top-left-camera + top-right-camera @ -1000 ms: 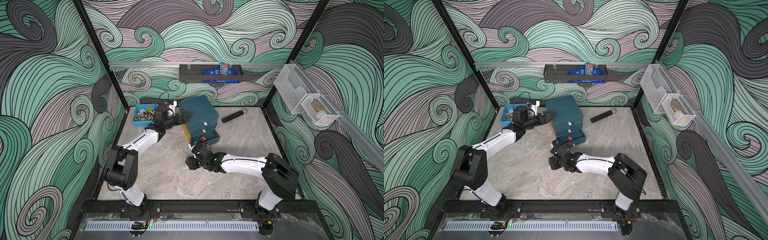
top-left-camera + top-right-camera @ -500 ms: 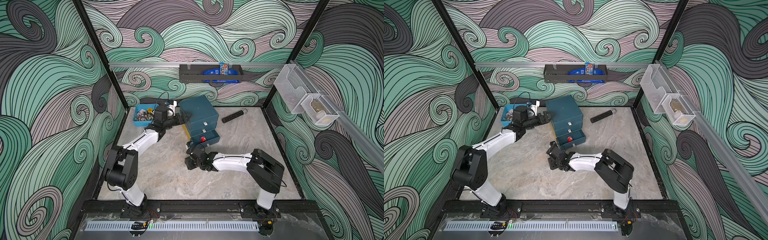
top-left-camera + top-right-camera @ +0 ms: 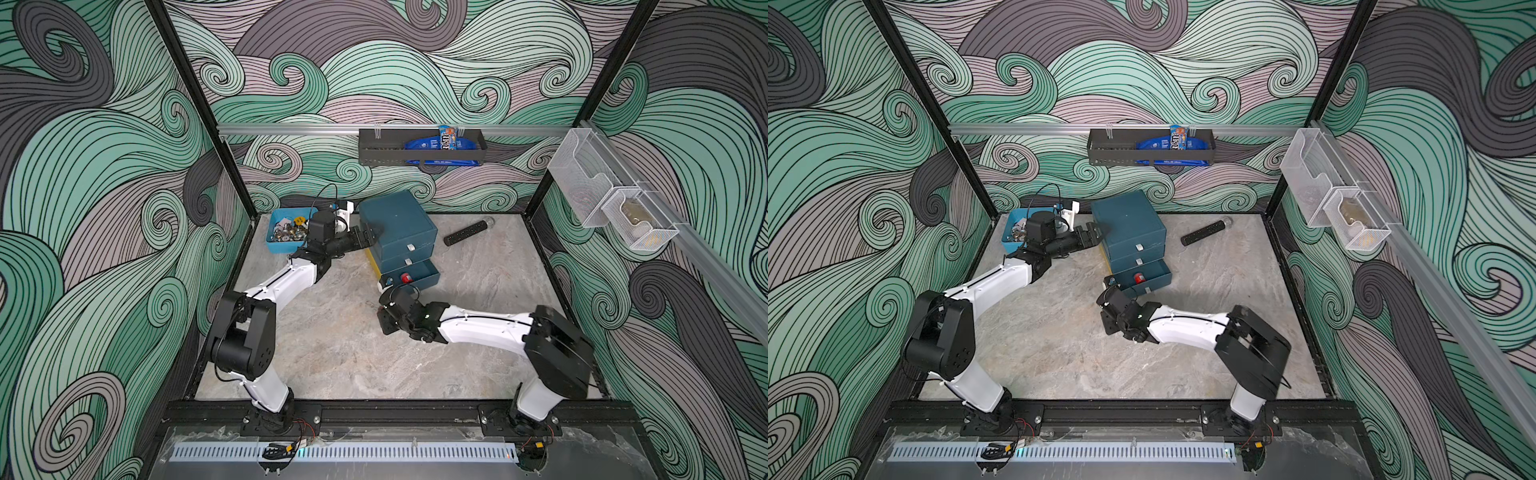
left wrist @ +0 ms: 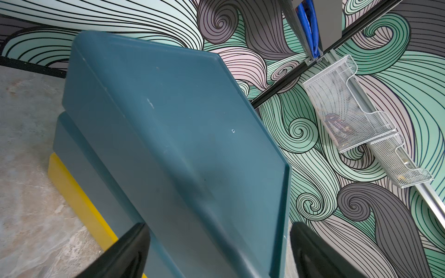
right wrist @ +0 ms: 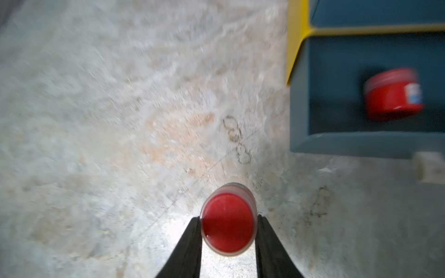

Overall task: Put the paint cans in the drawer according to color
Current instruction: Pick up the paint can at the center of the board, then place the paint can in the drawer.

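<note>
The dark teal drawer [image 3: 395, 224] [image 3: 1127, 220] stands at the back of the table with its bottom drawer [image 3: 428, 277] pulled out. One red paint can [image 3: 405, 277] [image 3: 1138, 277] [image 5: 393, 95] lies in that open drawer. My right gripper [image 5: 228, 217] [image 3: 384, 322] is low over the table in front of it, shut on a second red paint can [image 5: 227, 221] with both fingers touching its sides. That can is hidden in both top views. My left gripper [image 4: 218, 231] [image 3: 368, 239] is open, with its jaws straddling the chest's [image 4: 168, 120] upper left corner.
A light-blue bin [image 3: 286, 232] of metal bits sits behind the left arm. A black stick-shaped object [image 3: 465, 232] lies to the right of the chest. A yellow strip [image 3: 372, 264] shows at the chest's base. A black rack [image 3: 422, 147] and mesh holders [image 3: 602, 195] hang on the walls.
My right gripper's jaws have closed in onto the red can. The right arm's elbow swung left and back again. The left arm has not moved.
</note>
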Available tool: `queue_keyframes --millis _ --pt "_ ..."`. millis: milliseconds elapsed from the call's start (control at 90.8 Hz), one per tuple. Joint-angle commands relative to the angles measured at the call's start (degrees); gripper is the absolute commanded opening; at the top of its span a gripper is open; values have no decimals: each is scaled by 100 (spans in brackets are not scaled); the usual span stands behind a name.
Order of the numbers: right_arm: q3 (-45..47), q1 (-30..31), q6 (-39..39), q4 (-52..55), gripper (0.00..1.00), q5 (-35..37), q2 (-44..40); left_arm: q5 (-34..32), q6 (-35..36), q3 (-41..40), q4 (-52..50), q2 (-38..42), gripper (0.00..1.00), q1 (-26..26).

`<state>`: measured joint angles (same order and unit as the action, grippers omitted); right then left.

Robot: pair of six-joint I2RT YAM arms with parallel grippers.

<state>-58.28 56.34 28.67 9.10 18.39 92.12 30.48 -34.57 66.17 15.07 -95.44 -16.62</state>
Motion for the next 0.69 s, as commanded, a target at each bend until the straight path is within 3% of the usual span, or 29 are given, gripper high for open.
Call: queue_keyframes --millis 0,209,561,627,682 --pt "-59 -349 -213 168 27 350 -581 73 -8 8 84 8 94 52" --pt "-242 -1232 -481 172 23 -186 -503 72 8 9 87 12 94 54" --pt "-1037 -1485 -678 108 21 -288 665 84 4 18 88 -57 94 63" --pt "-1139 -1490 -692 101 23 -319 843 89 2 25 84 -64 94 69" --pt "-1181 -1488 -696 100 33 -345 964 89 2 27 85 -62 94 74"
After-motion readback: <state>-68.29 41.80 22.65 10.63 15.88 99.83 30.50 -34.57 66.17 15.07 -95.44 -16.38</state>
